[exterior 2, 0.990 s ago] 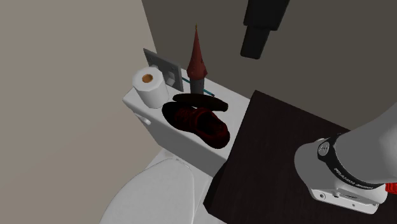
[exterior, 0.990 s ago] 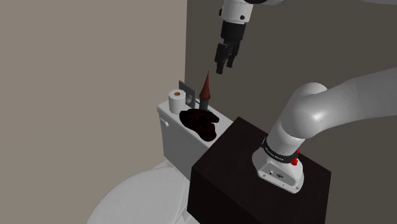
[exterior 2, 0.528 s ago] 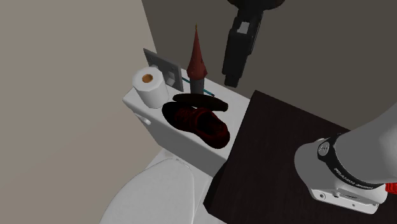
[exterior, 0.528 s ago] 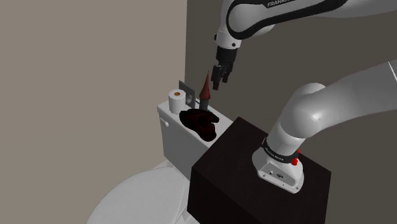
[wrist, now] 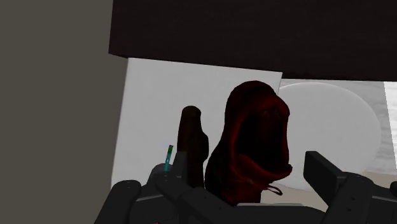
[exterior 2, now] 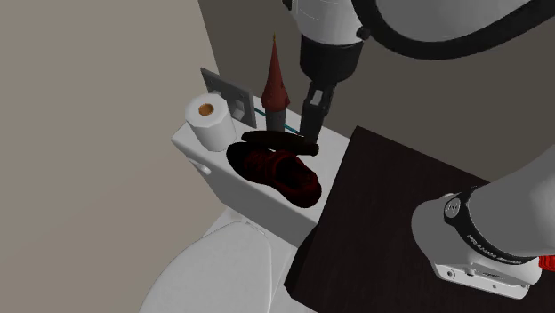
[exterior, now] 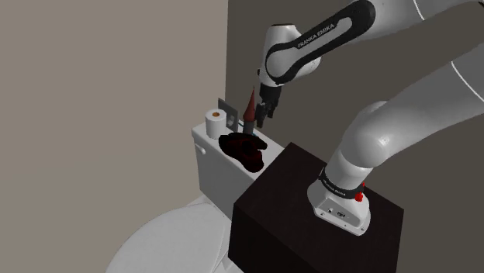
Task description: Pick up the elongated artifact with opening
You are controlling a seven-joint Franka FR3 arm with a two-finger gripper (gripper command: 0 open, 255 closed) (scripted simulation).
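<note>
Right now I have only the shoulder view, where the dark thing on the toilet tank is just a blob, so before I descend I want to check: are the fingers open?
Observer: Yes. In the wrist view the gripper is open, its fingers standing apart.
Operator: And what is the blob?
Observer: A dark red shoe, lying ahead of the gripper with its opening turned toward the wrist camera.
</note>
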